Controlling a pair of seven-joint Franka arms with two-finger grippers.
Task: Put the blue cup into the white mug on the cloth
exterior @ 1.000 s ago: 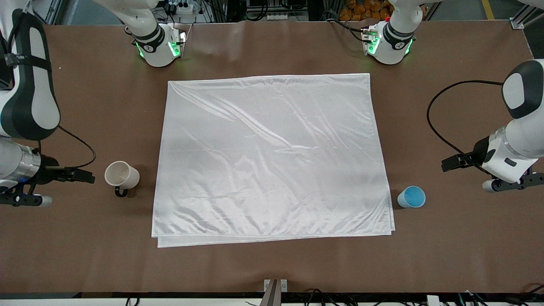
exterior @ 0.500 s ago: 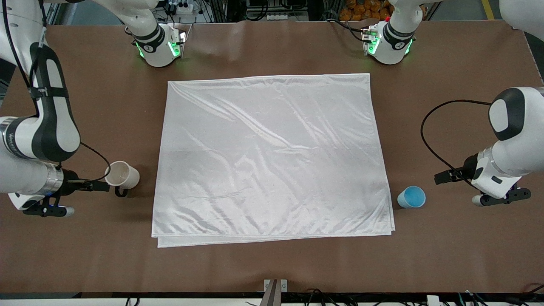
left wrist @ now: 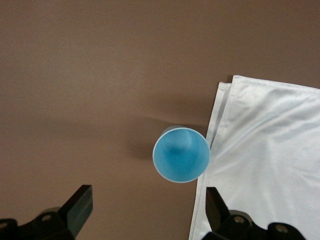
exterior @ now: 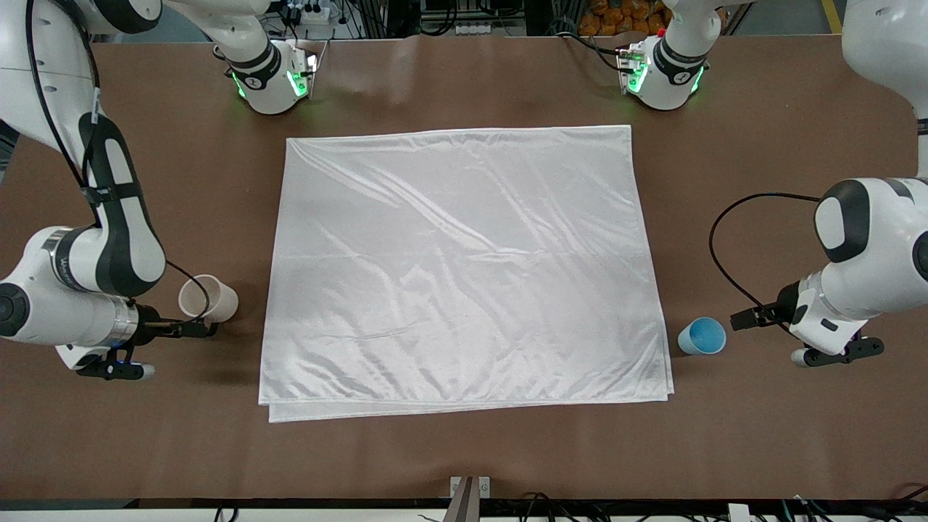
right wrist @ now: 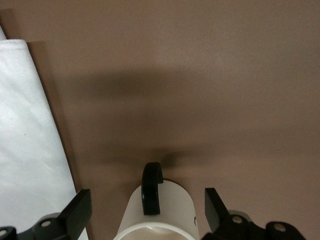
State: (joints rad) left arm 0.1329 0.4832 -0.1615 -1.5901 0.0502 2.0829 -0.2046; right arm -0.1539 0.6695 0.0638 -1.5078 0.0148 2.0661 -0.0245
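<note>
Blue cup (left wrist: 181, 155): upright on bare table just off the cloth (left wrist: 265, 160), ahead of spread left gripper (left wrist: 145, 212); likely light, thin-walled, best pinched across the rim; white mug (right wrist: 157, 210) between spread right gripper (right wrist: 145, 212) fingers, likely rigid.

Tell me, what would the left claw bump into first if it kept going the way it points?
Probably the blue cup: it stands just ahead of the open left claw, between its fingers' line, right beside the cloth edge. Height is hard to judge.
</note>
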